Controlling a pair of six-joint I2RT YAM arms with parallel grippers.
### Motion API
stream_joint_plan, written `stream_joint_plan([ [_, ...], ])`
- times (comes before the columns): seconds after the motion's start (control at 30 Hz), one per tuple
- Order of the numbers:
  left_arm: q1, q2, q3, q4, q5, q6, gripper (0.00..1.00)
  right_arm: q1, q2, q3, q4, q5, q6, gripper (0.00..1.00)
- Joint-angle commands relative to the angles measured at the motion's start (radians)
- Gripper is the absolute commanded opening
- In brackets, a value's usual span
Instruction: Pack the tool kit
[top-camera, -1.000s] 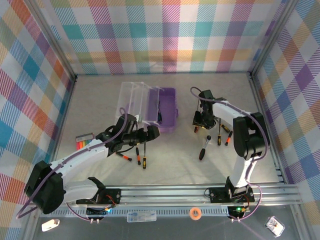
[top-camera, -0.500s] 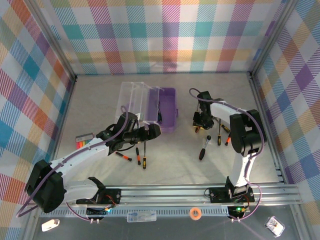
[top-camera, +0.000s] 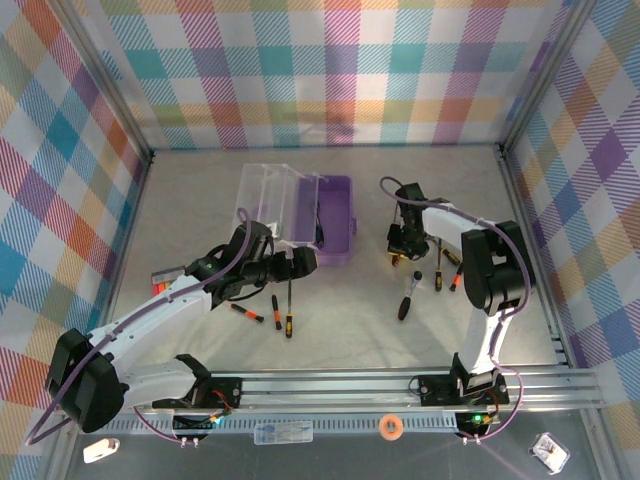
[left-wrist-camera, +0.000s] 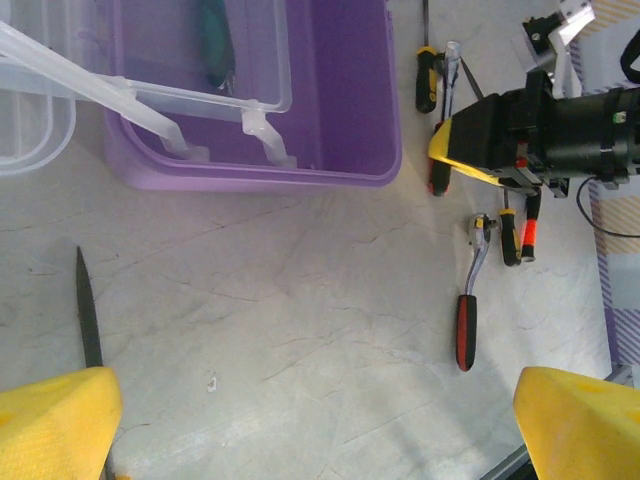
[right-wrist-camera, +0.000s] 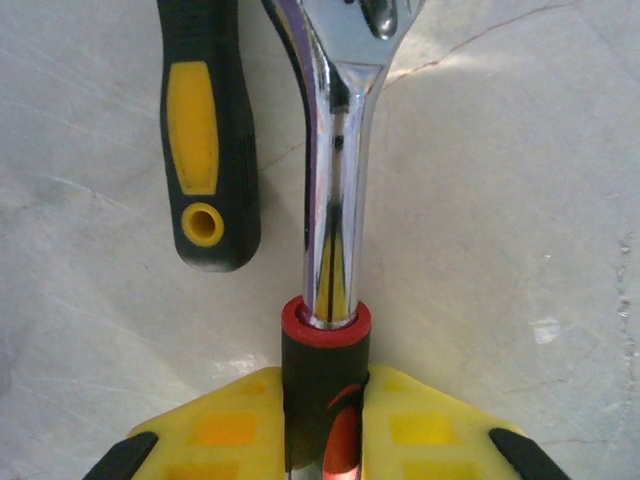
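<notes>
Up close, R gripper (right-wrist-camera: 325, 405) is seen clamped on chrome tool (right-wrist-camera: 335, 200) right of case (top-camera: 335, 215); L gripper (left-wrist-camera: 315, 420) spread wide, empty.

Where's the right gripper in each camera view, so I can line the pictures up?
Top external: right gripper just right of centre, right of the purple case.
Left wrist: upper right, yellow-tipped, pointing left.
Right wrist: bottom centre, shut.
Landmark: the chrome-shafted wrench it grips, plain in both wrist views.
</notes>
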Motion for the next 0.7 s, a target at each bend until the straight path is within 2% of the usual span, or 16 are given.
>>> stream_joint_plan([
  [0.0, -0.014, -0.023, 0.008, -0.023, -0.013, 0.017, 1.0, -0.017, -0.064, -0.024, 0.005, 0.046, -0.005, 0.15],
  [0.4, -0.014, -0.051, -0.004, -0.033, -0.047, 0.011, 1.0, -0.016, -0.15, -0.028, 0.001, 0.042, -0.014, 0.14],
  [0.53, -0.014, -0.079, -0.005, -0.056, -0.105, 0.009, 1.0, -0.013, -0.183, -0.01, -0.014, 0.02, -0.018, 0.14],
  [0.67, -0.014, -0.108, -0.001, -0.1, -0.212, -0.01, 1.0, 0.009, -0.204, 0.038, -0.039, -0.037, -0.051, 0.14],
])
